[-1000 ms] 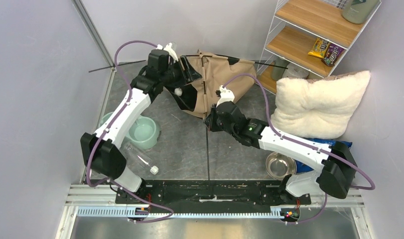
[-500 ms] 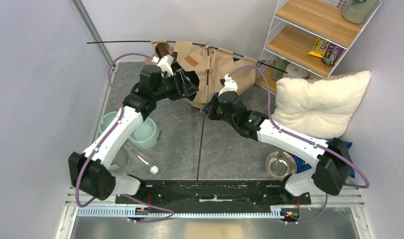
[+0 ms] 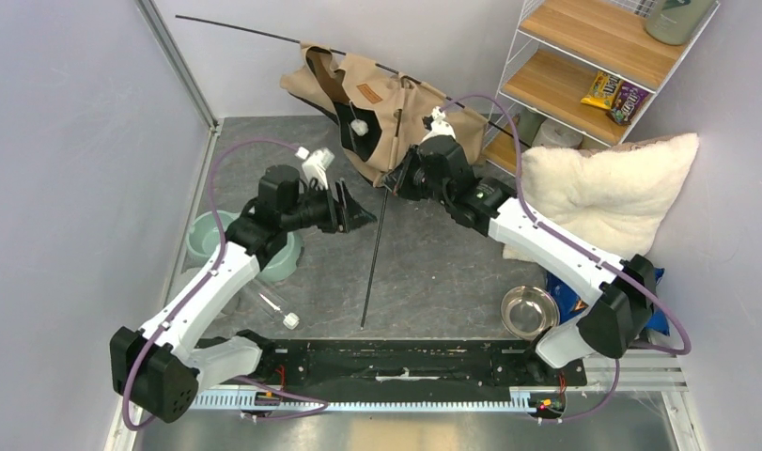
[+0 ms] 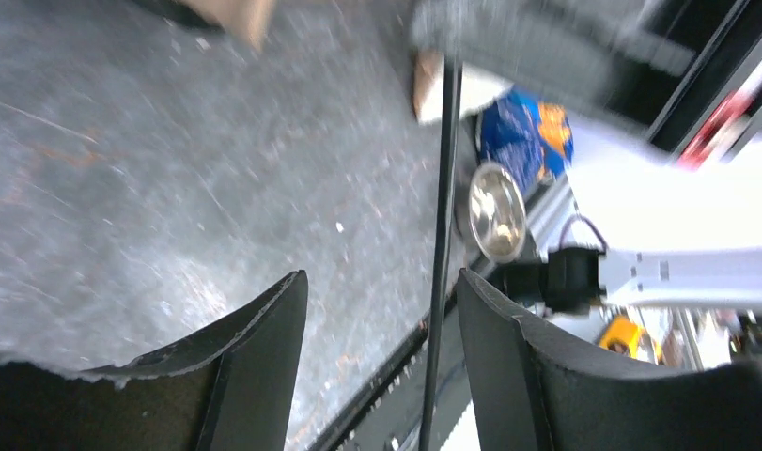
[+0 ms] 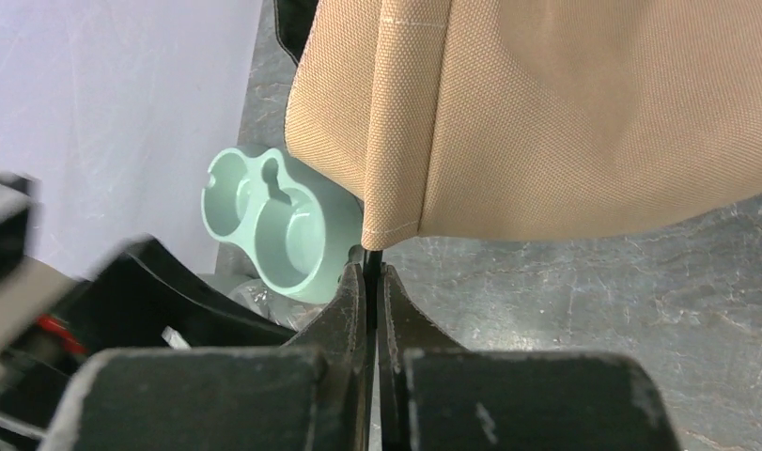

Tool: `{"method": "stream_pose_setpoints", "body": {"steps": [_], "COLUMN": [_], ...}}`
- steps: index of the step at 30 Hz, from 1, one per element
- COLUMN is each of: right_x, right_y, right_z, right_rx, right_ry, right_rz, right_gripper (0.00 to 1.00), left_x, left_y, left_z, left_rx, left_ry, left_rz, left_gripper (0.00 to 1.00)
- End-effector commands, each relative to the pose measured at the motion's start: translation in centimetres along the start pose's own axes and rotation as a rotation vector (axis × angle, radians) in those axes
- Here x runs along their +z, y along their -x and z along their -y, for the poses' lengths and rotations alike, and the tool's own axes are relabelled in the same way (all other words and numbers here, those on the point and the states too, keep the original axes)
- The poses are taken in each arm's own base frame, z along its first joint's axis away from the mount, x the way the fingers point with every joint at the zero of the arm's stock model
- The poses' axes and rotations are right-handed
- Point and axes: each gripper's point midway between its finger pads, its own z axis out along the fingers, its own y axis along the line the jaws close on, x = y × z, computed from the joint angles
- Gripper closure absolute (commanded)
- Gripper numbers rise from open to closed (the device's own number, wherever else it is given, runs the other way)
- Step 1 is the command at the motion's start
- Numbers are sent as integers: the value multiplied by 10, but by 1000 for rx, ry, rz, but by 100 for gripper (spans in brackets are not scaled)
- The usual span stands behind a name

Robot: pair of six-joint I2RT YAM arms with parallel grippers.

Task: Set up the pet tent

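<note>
Pinching pet tent (image 5: 546,113) pole (image 3: 376,254): right jaws

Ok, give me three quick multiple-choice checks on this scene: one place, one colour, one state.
1. The steel bowl sits: A) far left corner B) near right, beside the right arm's base C) centre, at the back.
2. The double feeding bowl is: A) red B) mint green C) black.
3. The left end effector is: A) shut, empty B) shut on something C) open, holding nothing.
Key: B, it lies by that base; B, pale green in the right wrist view; C, its fingers stand wide apart, gripping nothing.
</note>
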Motion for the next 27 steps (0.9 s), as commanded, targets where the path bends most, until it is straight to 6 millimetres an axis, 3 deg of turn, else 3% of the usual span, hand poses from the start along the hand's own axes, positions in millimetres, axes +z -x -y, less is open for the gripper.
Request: {"method": "stream_pose_setpoints", "body": {"steps": [1, 6, 13, 17, 19, 21, 25, 27], "right_x": [4, 9, 15, 15, 14, 14, 14, 12], "right_y": [21, 13, 7, 12, 14, 13, 10, 9], "right_z": [-10, -9, -18, -16, -16, -16, -16, -15], "right_rx": [-68, -103, -74, -55, -46, -41, -30, -32], "right_ry": [28, 57, 123, 132, 128, 134, 136, 130], "right_rz": [-32, -78, -102, -44, -33, -35, -42, -52], "right_gripper": [100, 100, 100, 100, 100, 100, 100, 100], "left_x": [-6, 5, 22, 42, 47, 49, 48, 47], "left_y": [-25, -47, -44, -55, -58, -57, -52, -50], "left_z": [32, 25, 37, 23, 20, 20, 21, 23], "left_rx": [100, 81, 71, 73, 56, 52, 48, 47], "left_ry": [-166, -186, -259, -191, -181, -174, -162, -162], "left_rz": [-48, -56, 3, -4, -12, 0, 26, 36], "left_gripper": [34, 33, 32, 33, 40, 53, 95, 98]}}
